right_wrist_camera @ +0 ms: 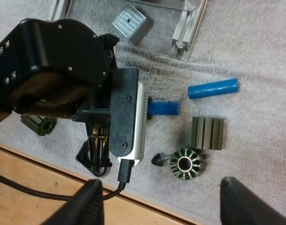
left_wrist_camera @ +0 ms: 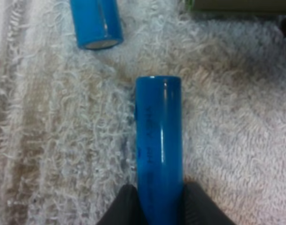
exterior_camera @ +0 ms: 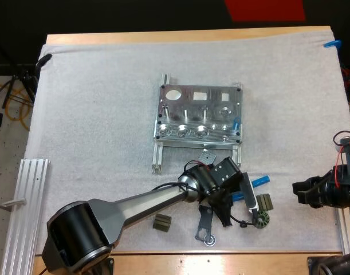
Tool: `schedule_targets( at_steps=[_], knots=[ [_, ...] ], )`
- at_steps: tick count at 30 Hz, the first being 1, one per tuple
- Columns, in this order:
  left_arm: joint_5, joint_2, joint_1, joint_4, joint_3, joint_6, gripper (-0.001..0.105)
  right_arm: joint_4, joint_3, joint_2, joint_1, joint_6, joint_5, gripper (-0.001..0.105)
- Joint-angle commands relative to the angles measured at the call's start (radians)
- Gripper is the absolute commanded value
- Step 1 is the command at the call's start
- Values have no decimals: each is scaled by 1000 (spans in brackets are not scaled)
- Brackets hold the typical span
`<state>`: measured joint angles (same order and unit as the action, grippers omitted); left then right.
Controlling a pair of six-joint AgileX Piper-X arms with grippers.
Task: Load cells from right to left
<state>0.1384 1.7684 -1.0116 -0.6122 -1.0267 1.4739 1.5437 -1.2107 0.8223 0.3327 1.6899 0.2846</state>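
The blue cylinder point(left_wrist_camera: 159, 150) was held in your left gripper point(left_wrist_camera: 159, 199), whose black fingers point(left_wrist_camera: 126, 208) pressed on its near end from both sides, low over the white mat point(left_wrist_camera: 236, 140). In the high view that held cylinder sat right of centre in the lower part of the frame, below the metal fixture point(exterior_camera: 200, 114), which lay at mid-frame. A second blue cylinder point(exterior_camera: 260, 180) lay loose on the mat just beside it, up and to the right, and a third blue piece point(exterior_camera: 236, 123) stood at the fixture's right edge. You had small dark parts near your left gripper: a ribbed block point(exterior_camera: 264, 201) and a toothed rotor point(exterior_camera: 260, 219) to its right, and another ribbed block point(exterior_camera: 161, 223) lower left, under the arm. A small grey cube point(exterior_camera: 207, 156) sat just below the fixture. Your right gripper point(exterior_camera: 298, 193) hung at the right edge of the frame, apart from the cylinders, its fingers spread wide with nothing between them.
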Motion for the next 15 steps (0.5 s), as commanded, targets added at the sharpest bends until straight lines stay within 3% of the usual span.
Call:
schedule_targets(
  at_steps=[1, 8, 15],
  knots=[
    [0, -3, -3, 2, -7, 10, 0, 31, -2, -6, -4, 16, 3, 54],
    [-8, -46, -3, -44, -7, 10, 0, 31, -2, -6, -4, 16, 3, 54],
    [-33, -189, -3, -72, -7, -12, 0, 29, -2, -6, -1, 16, 3, 54]
  ],
)
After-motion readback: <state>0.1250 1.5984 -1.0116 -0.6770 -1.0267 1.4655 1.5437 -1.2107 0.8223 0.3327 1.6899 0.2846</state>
